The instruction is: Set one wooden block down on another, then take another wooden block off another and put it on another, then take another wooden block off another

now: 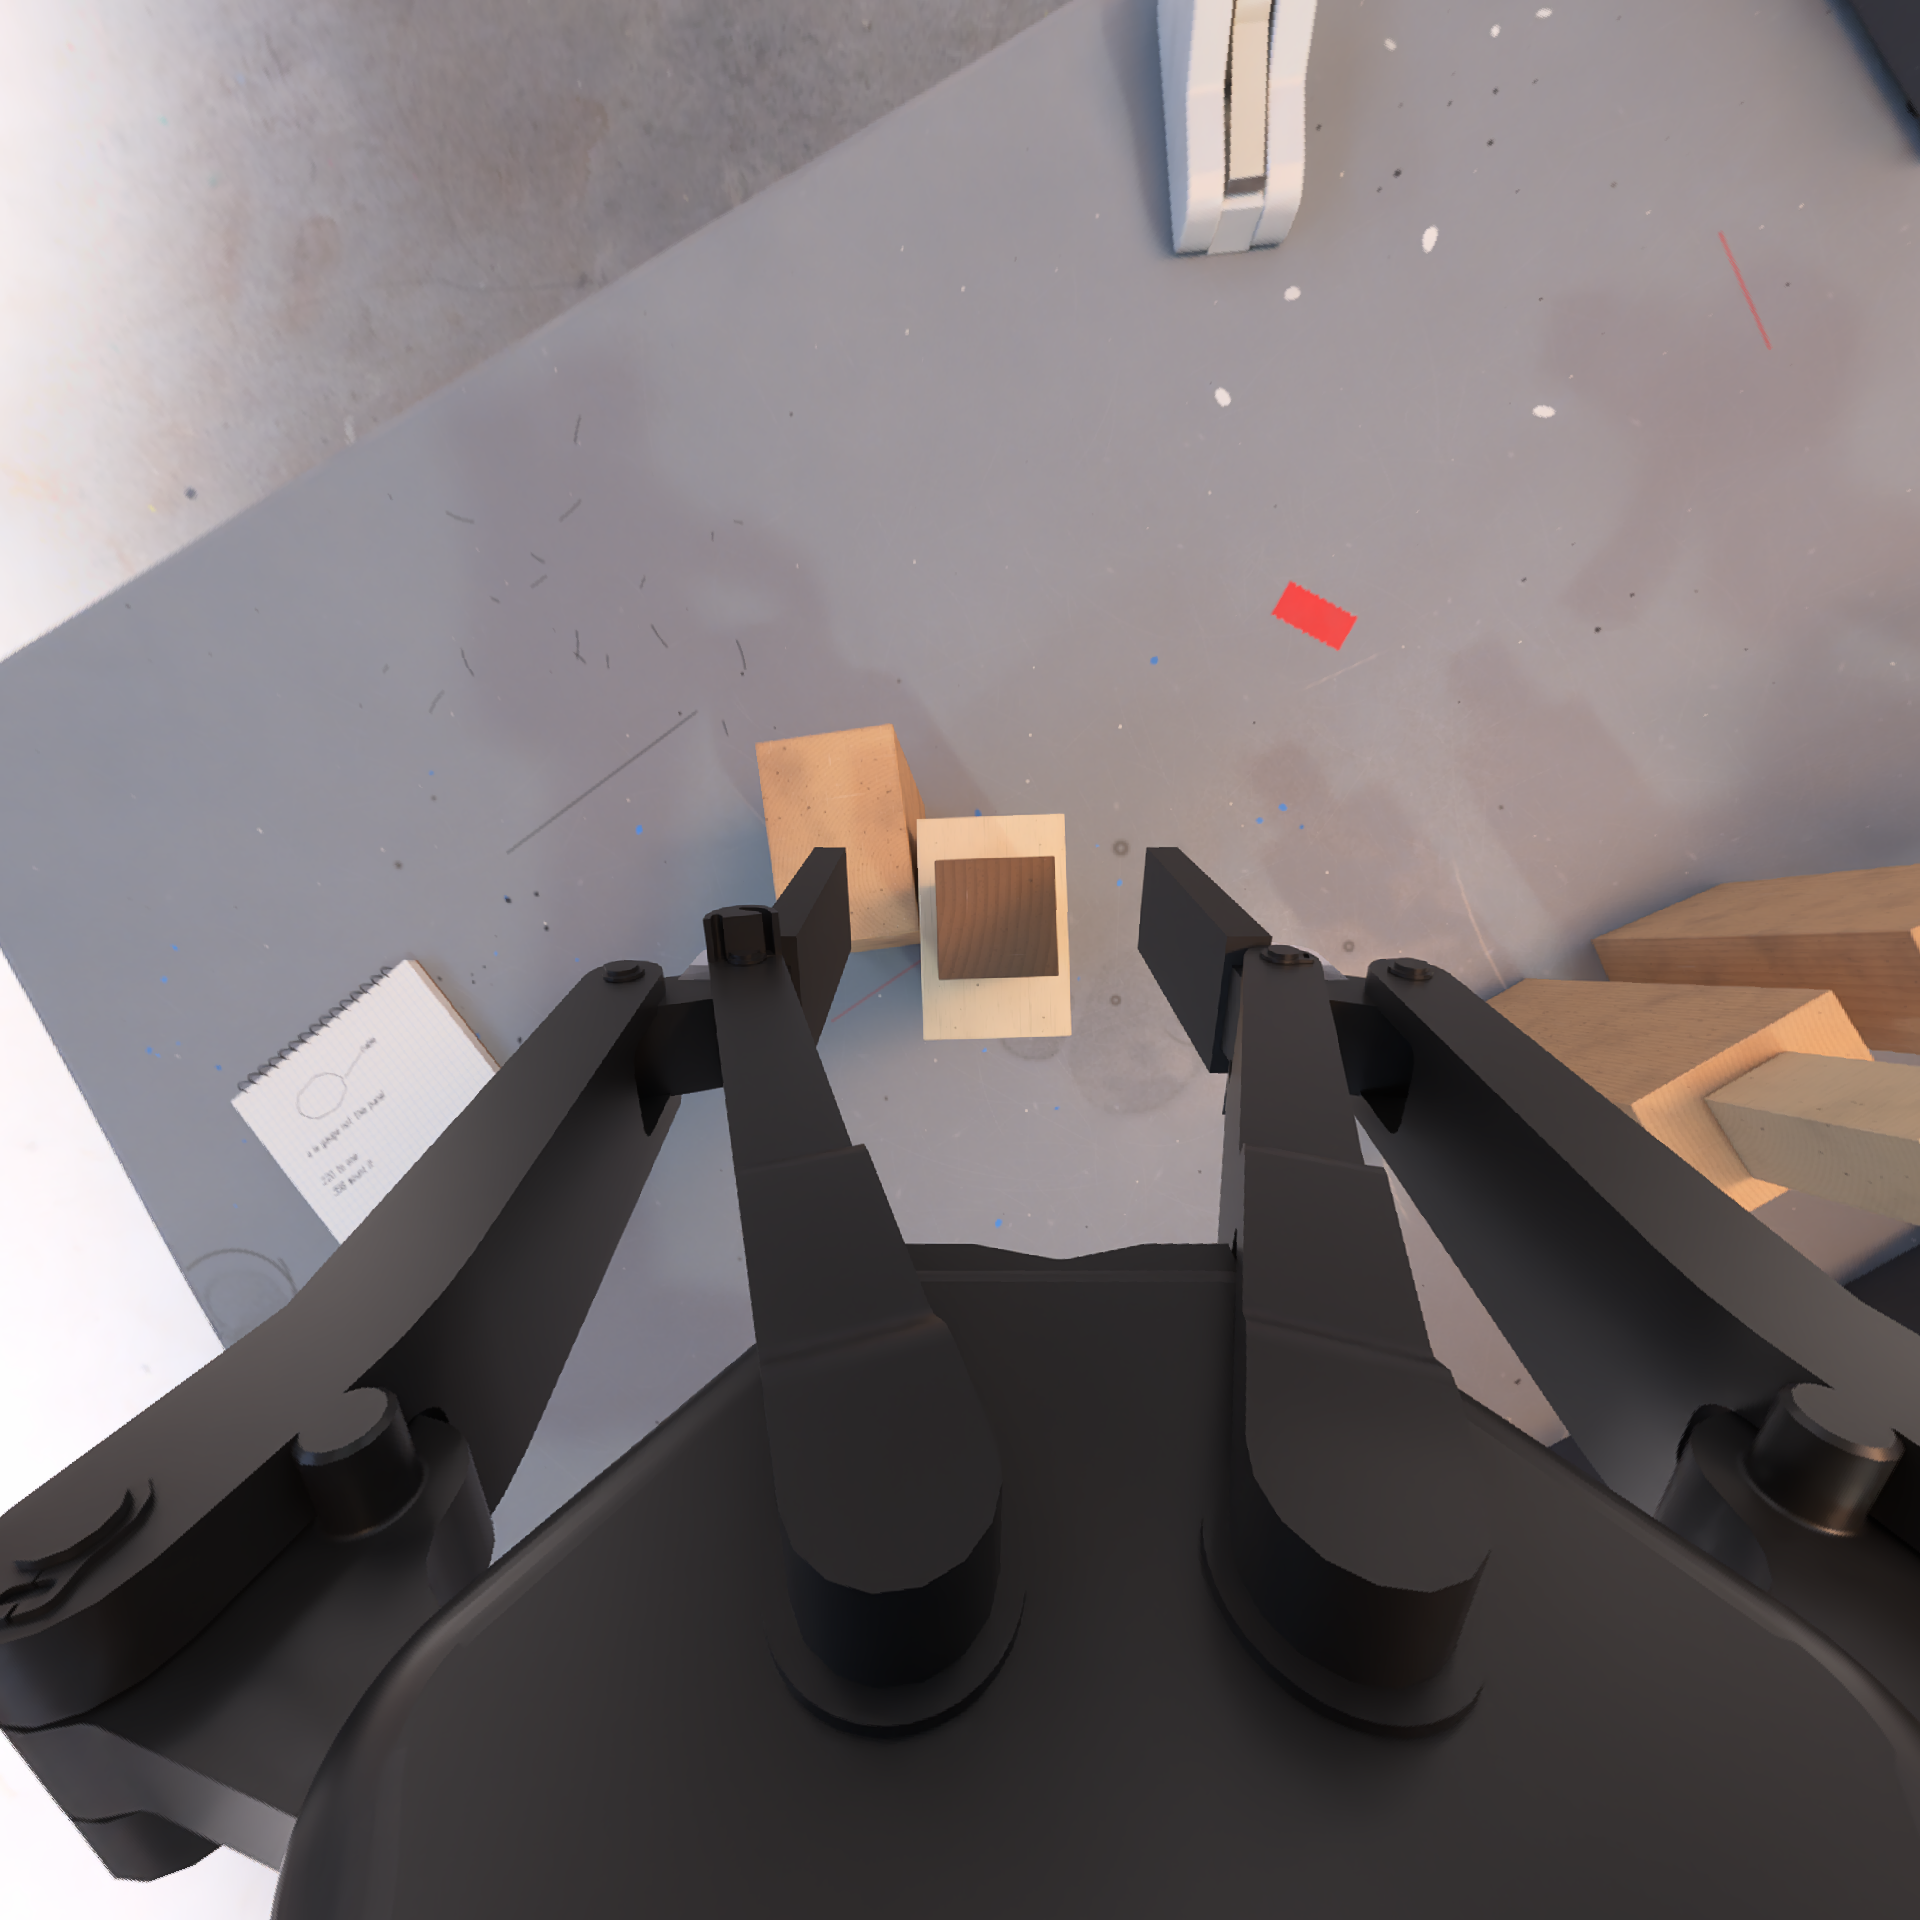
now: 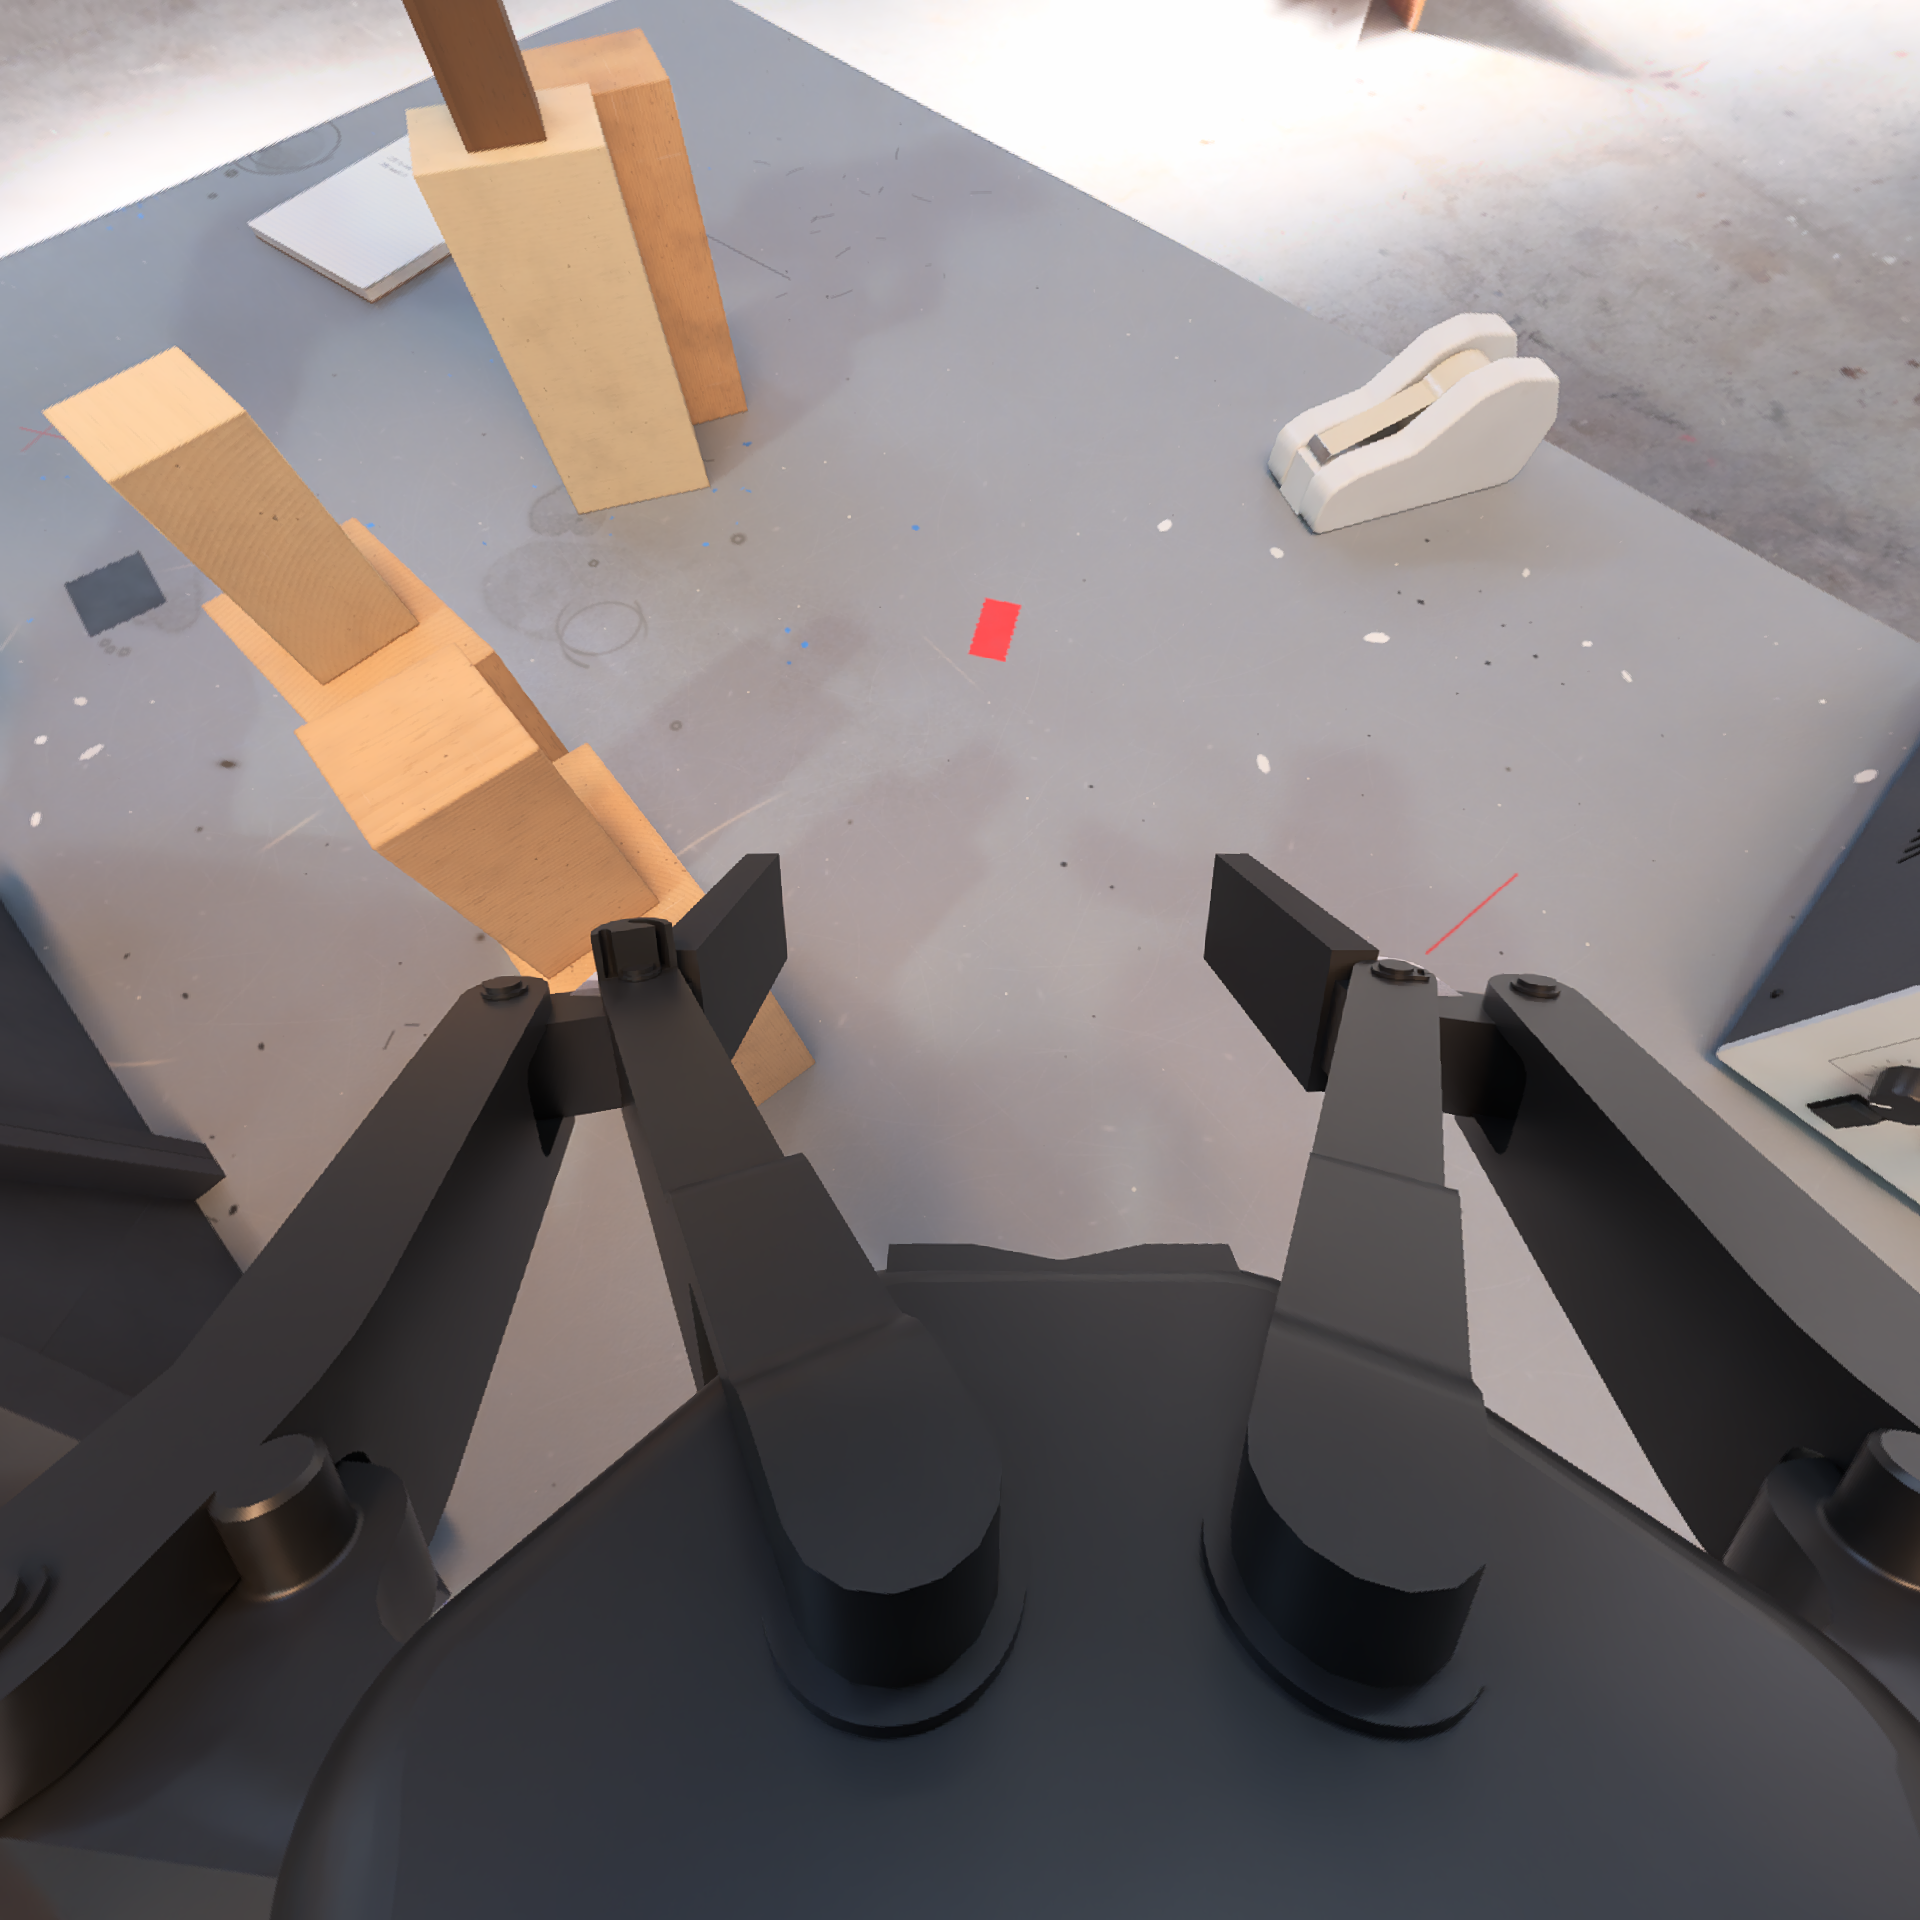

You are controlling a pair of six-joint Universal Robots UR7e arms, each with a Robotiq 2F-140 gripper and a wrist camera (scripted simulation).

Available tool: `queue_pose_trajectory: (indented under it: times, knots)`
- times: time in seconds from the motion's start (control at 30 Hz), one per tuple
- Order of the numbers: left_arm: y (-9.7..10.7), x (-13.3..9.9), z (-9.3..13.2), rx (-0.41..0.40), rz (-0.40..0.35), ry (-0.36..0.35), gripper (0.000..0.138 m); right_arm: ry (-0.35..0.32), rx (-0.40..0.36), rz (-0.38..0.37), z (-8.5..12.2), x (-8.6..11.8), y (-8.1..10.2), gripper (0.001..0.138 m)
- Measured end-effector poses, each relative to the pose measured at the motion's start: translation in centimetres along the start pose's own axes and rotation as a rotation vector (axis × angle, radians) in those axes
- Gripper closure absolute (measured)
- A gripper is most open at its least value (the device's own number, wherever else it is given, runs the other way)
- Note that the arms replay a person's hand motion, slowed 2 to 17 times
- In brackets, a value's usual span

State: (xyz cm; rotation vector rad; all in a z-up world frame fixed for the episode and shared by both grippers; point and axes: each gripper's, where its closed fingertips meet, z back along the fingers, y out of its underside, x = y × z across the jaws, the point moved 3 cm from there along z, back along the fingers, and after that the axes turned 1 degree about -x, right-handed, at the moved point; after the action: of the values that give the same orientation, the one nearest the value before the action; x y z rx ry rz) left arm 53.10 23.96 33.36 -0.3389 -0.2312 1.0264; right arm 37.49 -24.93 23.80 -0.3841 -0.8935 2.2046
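Observation:
In the left wrist view a dark brown block [image 1: 995, 916] stands on top of a tall pale block [image 1: 995, 1003], with a tan block [image 1: 836, 821] upright beside it. My left gripper [image 1: 992, 904] is open, high above them, its jaws either side of the dark block. In the right wrist view the same dark block [image 2: 478, 73] tops the pale block [image 2: 561, 312], with the tan block [image 2: 665, 218] behind. A stack of light tan blocks [image 2: 457, 790] stands at left, one block [image 2: 234, 509] on top. My right gripper [image 2: 992, 935] is open and empty, beside that stack.
A white tape dispenser [image 2: 1413, 426] sits at the far right and also shows in the left wrist view [image 1: 1234, 125]. A spiral notepad [image 1: 358, 1091] lies near the table edge. A red marker patch [image 2: 994, 629] is on the grey table [image 2: 1039, 831]. A grey device [image 2: 1839, 1081] stands at right.

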Motion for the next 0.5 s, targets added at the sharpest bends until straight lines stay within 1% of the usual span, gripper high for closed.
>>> queue_pose_trajectory:
  times: [0.13, 0.33, 0.5]
  knots:
    - [0.6, 0.2, -1.4, 0.031, 0.024, 0.009, 0.064, 0.001, 0.000, -0.001, 0.0, 0.0, 0.0, 0.034]
    - [1.0, -0.3, -3.2, 0.089, 0.026, 0.017, 0.064, 0.002, 0.000, -0.002, 0.0, 0.0, 0.0, 0.034]
    - [1.5, -0.6, -4.5, 0.149, 0.036, 0.022, 0.068, 0.003, 0.000, -0.003, 0.0, 0.0, 0.0, 0.034]
